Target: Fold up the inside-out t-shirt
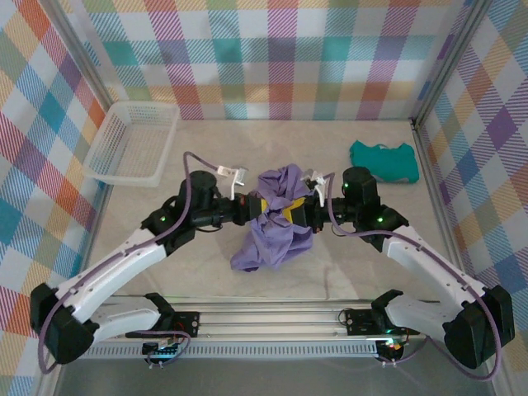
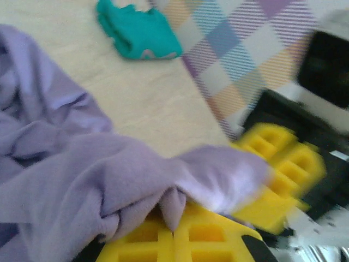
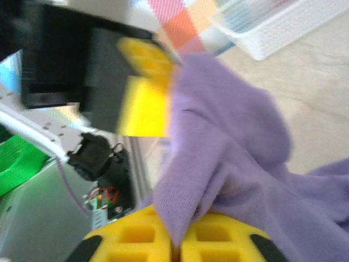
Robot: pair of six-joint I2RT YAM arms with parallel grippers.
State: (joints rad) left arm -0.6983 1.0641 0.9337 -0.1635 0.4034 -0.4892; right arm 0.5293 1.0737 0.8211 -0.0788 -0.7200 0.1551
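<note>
Over mid bench [image 1: 247, 148], pinching the crumpled inside-out t-shirt [image 1: 272, 239] with closed left gripper [image 1: 252, 206] and right gripper [image 1: 307, 211]; not yet folding anything.

Right claw [image 2: 268, 173] blurred, t-shirt [image 2: 65, 164] cut off

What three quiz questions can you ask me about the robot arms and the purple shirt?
1. True or false: the purple t-shirt lies flat and neatly folded on the table.
2. What sits at the table's far left corner? A) a white basket B) a red cup C) a book
3. Fill in: the left jaws and the right jaws are both shut on the ____.
Key: 1 false, it is bunched up between the arms. 2 A. 3 purple t-shirt.
</note>
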